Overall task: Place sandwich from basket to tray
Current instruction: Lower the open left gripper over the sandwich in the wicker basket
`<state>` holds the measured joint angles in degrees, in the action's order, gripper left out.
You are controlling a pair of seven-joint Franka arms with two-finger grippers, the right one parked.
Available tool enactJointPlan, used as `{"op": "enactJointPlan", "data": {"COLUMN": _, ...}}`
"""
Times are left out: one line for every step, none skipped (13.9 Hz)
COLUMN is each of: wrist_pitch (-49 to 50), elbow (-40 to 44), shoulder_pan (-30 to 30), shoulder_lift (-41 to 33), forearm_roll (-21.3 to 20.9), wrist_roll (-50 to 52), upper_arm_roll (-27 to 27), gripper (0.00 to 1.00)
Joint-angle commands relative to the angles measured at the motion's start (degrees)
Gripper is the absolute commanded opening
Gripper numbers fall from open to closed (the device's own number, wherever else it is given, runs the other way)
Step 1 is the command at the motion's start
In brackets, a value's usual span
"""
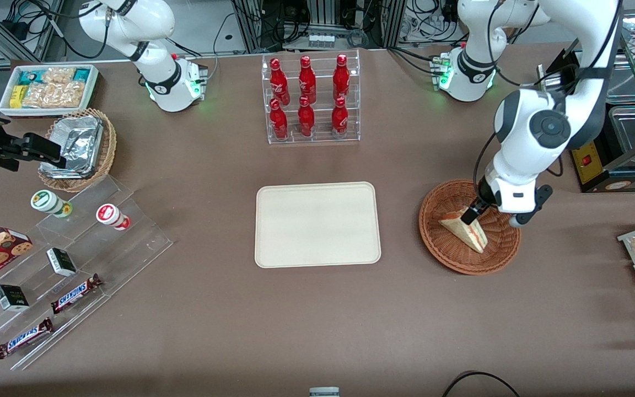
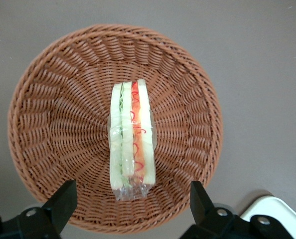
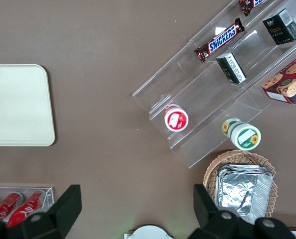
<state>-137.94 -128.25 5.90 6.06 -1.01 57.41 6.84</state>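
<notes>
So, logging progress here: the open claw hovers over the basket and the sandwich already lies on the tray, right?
Not quite. The sandwich lies in the basket, not on the tray; the left wrist view shows it there, with the open claw above it.

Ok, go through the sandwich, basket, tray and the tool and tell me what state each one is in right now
sandwich: wrapped in clear film, standing on edge in the basket, not gripped.
basket: upright on the table, holding only the sandwich.
tray: flat on the table, nothing on it.
tool: open, hovering well above the sandwich.
</notes>
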Motion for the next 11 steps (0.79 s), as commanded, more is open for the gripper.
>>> {"op": "enactJointPlan", "data": {"wrist_pitch": -3.81, "elbow": -1.91, "shoulder_pan": 0.34, "shoulder_lift": 1.23, "forearm_roll": 0.31, "wrist_roll": 1.39, "upper_arm_roll": -0.34, "gripper": 1.00}}
{"op": "enactJointPlan", "data": {"wrist_pitch": -5.22, "elbow": -2.61, "shoulder_pan": 0.34, "shoulder_lift": 1.84, "forearm_roll": 0.31, "wrist_roll": 1.48, "upper_arm_roll": -0.34, "gripper": 1.00}}
{"op": "enactJointPlan", "data": {"wrist_pitch": -6.88, "elbow": -3.14, "shoulder_pan": 0.34, "shoulder_lift": 2.46, "forearm_roll": 0.31, "wrist_roll": 1.65, "upper_arm_roll": -0.34, "gripper": 1.00}}
{"op": "enactJointPlan", "data": {"wrist_pitch": -8.73, "elbow": -3.49, "shoulder_pan": 0.34, "shoulder_lift": 3.60, "forearm_roll": 0.31, "wrist_roll": 2.26, "upper_arm_roll": -0.34, "gripper": 1.00}}
{"op": "enactJointPlan", "data": {"wrist_pitch": -9.96, "elbow": -3.67, "shoulder_pan": 0.34, "shoulder_lift": 4.74, "forearm_roll": 0.31, "wrist_roll": 2.27, "upper_arm_roll": -0.34, "gripper": 1.00}}
{"op": "enactJointPlan", "data": {"wrist_pitch": -10.32, "elbow": -3.67, "shoulder_pan": 0.34, "shoulder_lift": 5.45, "forearm_roll": 0.22, "wrist_roll": 2.27, "upper_arm_roll": -0.34, "gripper": 1.00}}
{"op": "enactJointPlan", "data": {"wrist_pitch": -10.42, "elbow": -3.76, "shoulder_pan": 0.34, "shoulder_lift": 5.97, "forearm_roll": 0.04, "wrist_roll": 2.27, "upper_arm_roll": -0.43, "gripper": 1.00}}
{"op": "enactJointPlan", "data": {"wrist_pitch": -10.76, "elbow": -3.76, "shoulder_pan": 0.34, "shoulder_lift": 6.41, "forearm_roll": -0.05, "wrist_roll": 2.27, "upper_arm_roll": -0.43, "gripper": 1.00}}
{"op": "enactJointPlan", "data": {"wrist_pitch": -10.77, "elbow": -3.76, "shoulder_pan": 0.34, "shoulder_lift": 7.03, "forearm_roll": -0.13, "wrist_roll": 2.27, "upper_arm_roll": -0.43, "gripper": 0.97}}
{"op": "enactJointPlan", "data": {"wrist_pitch": -10.77, "elbow": -3.67, "shoulder_pan": 0.34, "shoulder_lift": 7.38, "forearm_roll": -0.22, "wrist_roll": 2.27, "upper_arm_roll": -0.43, "gripper": 0.83}}
{"op": "enactJointPlan", "data": {"wrist_pitch": -10.77, "elbow": -3.50, "shoulder_pan": -0.01, "shoulder_lift": 7.30, "forearm_roll": -0.22, "wrist_roll": 2.18, "upper_arm_roll": -0.43, "gripper": 0.51}}
